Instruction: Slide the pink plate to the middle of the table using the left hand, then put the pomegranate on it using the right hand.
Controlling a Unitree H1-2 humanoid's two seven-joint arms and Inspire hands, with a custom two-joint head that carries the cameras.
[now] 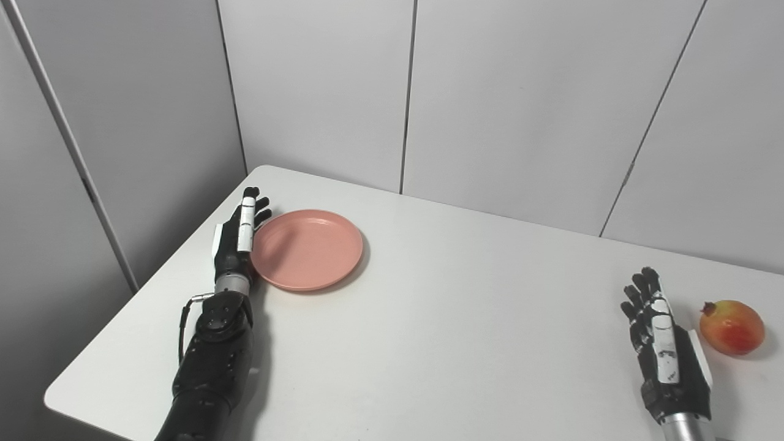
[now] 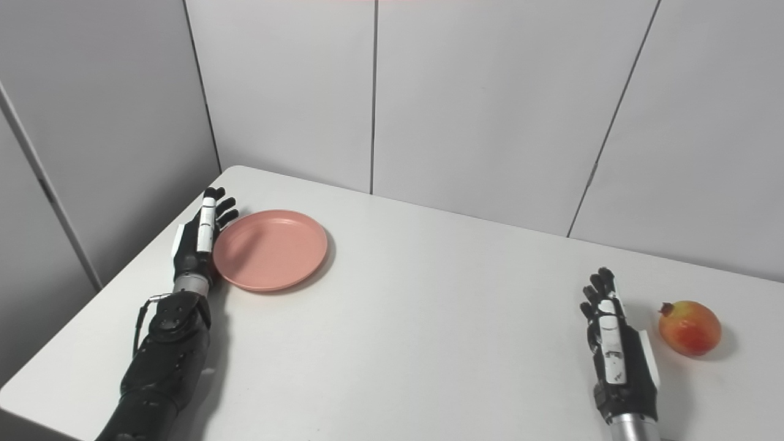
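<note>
Nearest the camera, the right hand (image 1: 664, 346) rests low over the white table (image 1: 465, 318) at the front right, fingers straight and slightly apart, holding nothing; the pomegranate (image 1: 732, 326) sits just beside it to the right, apart from it, crown pointing left toward the hand. Across on the left side, the left arm runs up from the bottom edge and the left hand (image 1: 239, 236) stands edge-on w/ fingers extended and close together, flat against the left rim of the pink plate (image 1: 306, 248), touching or very nearly so (contact can't be confirmed from either view). The plate sits toward the far-left corner, well away from the table's middle, so the slide looks not yet done. Handling, as a judgement: the plate looks light, stiff, prob. plastic, w/ a shallow raised rim, and should glide easily on the smooth top; a push on the rim's outer left edge suits it, kept low so it doesn't tip or spin. The pomegranate looks firm, roundish and fairly heavy for its size, apt to roll; a wrap around its widest part, clear of the crown, seems safest. Beyond the table are plain grey wall panels (image 1: 502, 92). No brands, labels or readable writing anywhere.
</note>
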